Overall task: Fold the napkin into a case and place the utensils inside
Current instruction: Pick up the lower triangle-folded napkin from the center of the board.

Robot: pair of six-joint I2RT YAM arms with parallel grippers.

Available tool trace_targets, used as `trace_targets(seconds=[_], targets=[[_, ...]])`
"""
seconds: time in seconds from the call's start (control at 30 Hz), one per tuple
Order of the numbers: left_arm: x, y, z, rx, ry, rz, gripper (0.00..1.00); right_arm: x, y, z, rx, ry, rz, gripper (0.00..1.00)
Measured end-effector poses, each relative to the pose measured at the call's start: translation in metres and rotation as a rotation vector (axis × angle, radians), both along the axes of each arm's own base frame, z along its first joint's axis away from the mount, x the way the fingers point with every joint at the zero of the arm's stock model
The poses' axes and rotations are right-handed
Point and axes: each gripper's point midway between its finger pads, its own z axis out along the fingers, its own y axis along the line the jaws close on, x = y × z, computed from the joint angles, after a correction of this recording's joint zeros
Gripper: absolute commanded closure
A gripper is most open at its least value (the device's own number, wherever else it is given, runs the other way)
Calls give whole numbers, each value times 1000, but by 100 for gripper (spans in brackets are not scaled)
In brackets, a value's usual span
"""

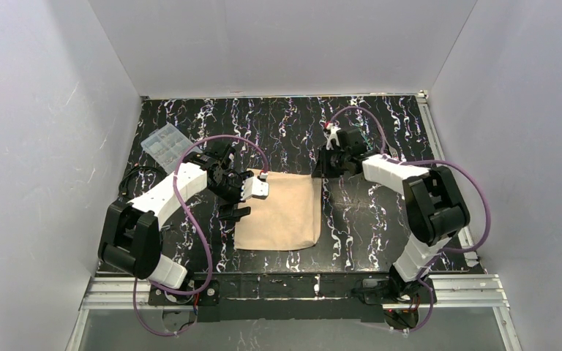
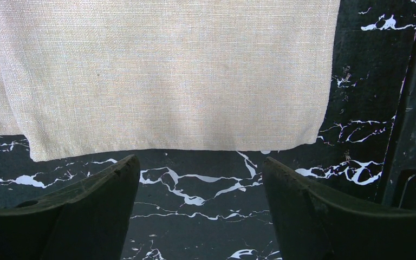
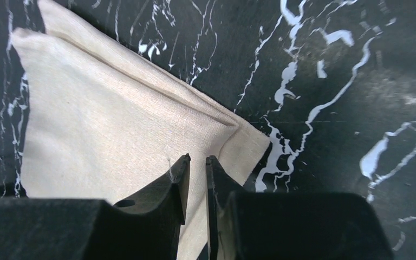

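Right claw [image 3: 197, 160] is sitting with jaws nearly together over a corner of the folded napkin [image 3: 103, 124], apparently to pinch it; an actual grip cannot be confirmed. Left claw [image 2: 200, 162] is hovering spread apart at the opposite edge, ready to assist, while the napkin is lying flat on the desk [image 2: 195, 206]

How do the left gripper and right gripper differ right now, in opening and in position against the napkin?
Opening: the left gripper has its jaws wide apart; the right gripper has them nearly together, a slit between. Position: the left gripper is over bare table, short of the napkin edge; the right gripper is over a napkin corner, grip unclear. Shared: both face the napkin.
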Motion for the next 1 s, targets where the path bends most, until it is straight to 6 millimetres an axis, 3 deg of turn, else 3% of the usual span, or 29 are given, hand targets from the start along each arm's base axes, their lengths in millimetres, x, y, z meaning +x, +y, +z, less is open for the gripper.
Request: trace_targets(seconds=[0.1, 0.2, 0.37, 0.43, 0.63, 0.87, 1.0], targets=[[0, 0, -1, 1, 3, 0, 20, 3, -7, 17, 19, -37, -14, 76], [0, 0, -2, 2, 7, 0, 21, 4, -15, 22, 25, -47, -24, 76], [0, 0, -4, 6, 12, 0, 19, -6, -23, 9, 30, 5, -38, 56], [1, 0, -4, 5, 10, 3, 13, -7, -20, 6, 42, 21, -35, 52], [8, 0, -3, 6, 23, 69, 7, -11, -13, -4, 55, 59, -26, 51], [39, 5, -2, 5, 34, 182, 8, -11, -5, -19, 53, 90, -24, 52], [49, 11, 1, 1, 34, 240, 10, -8, -1, -18, 51, 79, -20, 57]])
